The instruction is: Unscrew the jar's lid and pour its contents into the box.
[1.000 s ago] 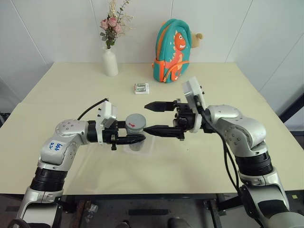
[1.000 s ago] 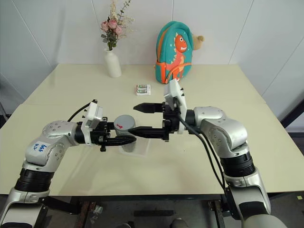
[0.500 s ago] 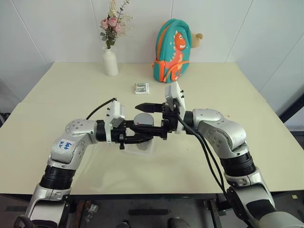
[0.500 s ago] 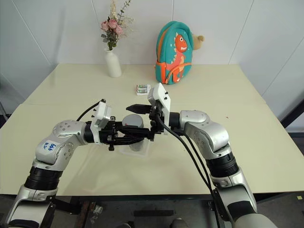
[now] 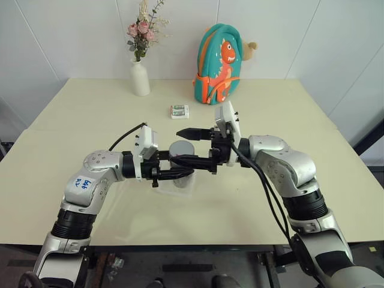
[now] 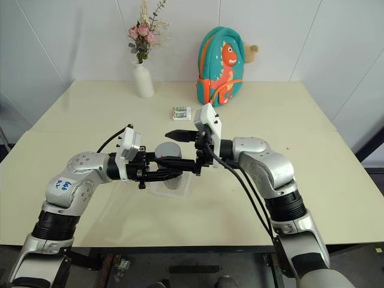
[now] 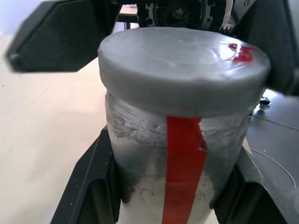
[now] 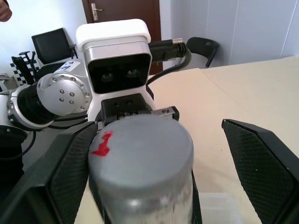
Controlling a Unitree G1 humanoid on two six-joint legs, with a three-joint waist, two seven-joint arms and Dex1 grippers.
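Observation:
The jar [image 5: 180, 179], silvery with a red stripe, is held upright just above the clear box [image 5: 161, 183] near the table's front middle. My left gripper [image 5: 183, 171] is shut on the jar's body below the lid, its fingers [image 7: 91, 186] on both sides. The grey lid [image 7: 182, 65] with a small red mark sits on the jar. My right gripper [image 5: 176, 146] comes in level from the right and is open, its fingers [image 8: 261, 163] flanking the lid with a gap on one side. The contents are hidden inside the jar.
A white vase with flowers [image 5: 139, 78] and a teal dinosaur backpack [image 5: 219, 63] stand at the table's back. A small white-and-green packet [image 5: 179, 111] lies behind the grippers. The table's front edge [image 5: 192, 245] runs below both arms.
The right gripper has moved left, from beside the jar to where its open fingers straddle the lid. The left gripper keeps its hold on the jar.

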